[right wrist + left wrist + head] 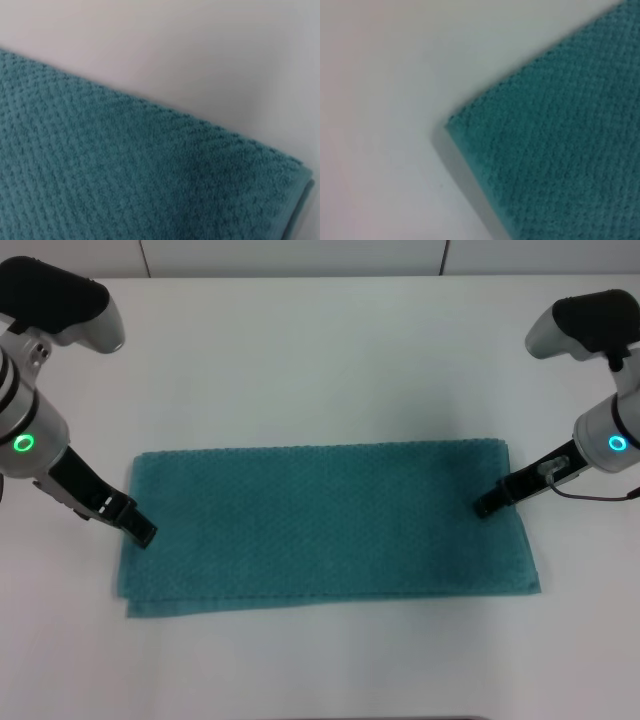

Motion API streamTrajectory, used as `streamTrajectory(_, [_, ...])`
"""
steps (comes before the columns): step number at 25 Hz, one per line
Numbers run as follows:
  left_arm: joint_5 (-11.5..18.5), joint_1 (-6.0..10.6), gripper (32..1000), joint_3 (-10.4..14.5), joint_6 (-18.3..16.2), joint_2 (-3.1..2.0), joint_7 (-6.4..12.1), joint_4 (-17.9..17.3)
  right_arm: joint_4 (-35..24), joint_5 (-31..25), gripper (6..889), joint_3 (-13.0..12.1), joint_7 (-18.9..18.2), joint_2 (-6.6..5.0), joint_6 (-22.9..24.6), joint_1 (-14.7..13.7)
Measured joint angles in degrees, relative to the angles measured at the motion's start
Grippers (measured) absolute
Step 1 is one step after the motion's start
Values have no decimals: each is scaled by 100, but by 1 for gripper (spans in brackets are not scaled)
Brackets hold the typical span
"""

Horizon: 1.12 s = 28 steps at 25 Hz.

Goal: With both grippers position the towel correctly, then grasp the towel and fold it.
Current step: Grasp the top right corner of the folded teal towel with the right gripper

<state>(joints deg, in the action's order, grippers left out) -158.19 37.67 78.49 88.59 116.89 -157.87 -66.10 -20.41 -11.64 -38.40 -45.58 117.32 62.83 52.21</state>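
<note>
White table (320, 350), with teal towel (330, 525) lying flat in the middle, doubled, a lower layer peeking out along the near edge. Left gripper (143, 533) above the towel's left edge, right gripper (484, 507) on its right end. Cannot tell whether either one is clenched or released.

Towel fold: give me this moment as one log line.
towel: flat on table, layered | left gripper: at its left edge | right gripper: at its right end | lift: none
</note>
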Motion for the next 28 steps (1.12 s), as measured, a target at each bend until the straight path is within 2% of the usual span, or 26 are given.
streamTrajectory(5, [107, 3, 876, 0, -1, 0, 26, 1, 3, 8, 537, -3, -2, 1, 0, 0])
streamTrajectory(12, [107, 3, 876, 0, -1, -1, 29, 2, 4, 11, 529, -10, -6, 13, 5, 0])
streamTrajectory(17, [106, 3, 876, 0, 0, -10, 29, 1, 3, -9, 323, -9, -58, 13, 48, 0])
streamTrajectory(23, [104, 1, 876, 0, -3, -9, 29, 1, 2, -19, 158, 14, -96, 10, 59, 4])
streamTrajectory(28, [103, -19, 876, 0, -18, -9, 29, 2, -38, -80, 137, 84, -187, -13, 132, 6])
